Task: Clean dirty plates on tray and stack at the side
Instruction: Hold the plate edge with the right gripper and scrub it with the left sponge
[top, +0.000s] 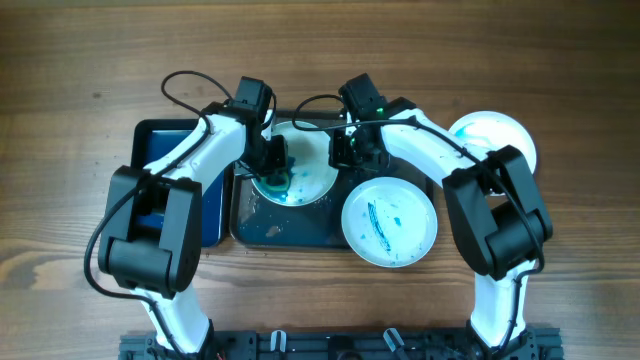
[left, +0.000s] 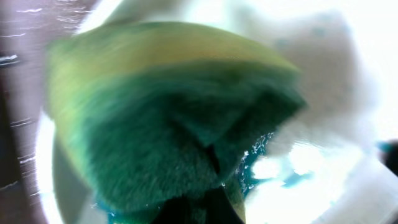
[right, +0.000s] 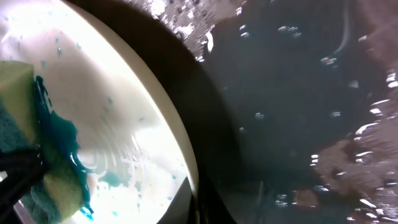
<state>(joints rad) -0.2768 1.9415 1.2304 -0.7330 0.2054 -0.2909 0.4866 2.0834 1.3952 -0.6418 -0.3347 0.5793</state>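
Note:
A white plate (top: 305, 185) smeared with teal lies in the dark tray (top: 262, 228). My left gripper (top: 272, 165) is shut on a green and yellow sponge (left: 174, 124) and presses it on the plate's left part (left: 323, 93). My right gripper (top: 346, 152) is shut on the plate's right rim (right: 199, 199). The right wrist view shows the wet plate (right: 118, 106), the sponge (right: 31, 149) and the tray floor (right: 298, 124). A second dirty plate (top: 390, 222) with blue streaks sits at the tray's right end.
A third white plate (top: 492, 135) with a faint teal tint lies on the wooden table at the right, partly under my right arm. A blue container (top: 160, 150) stands left of the tray, under my left arm.

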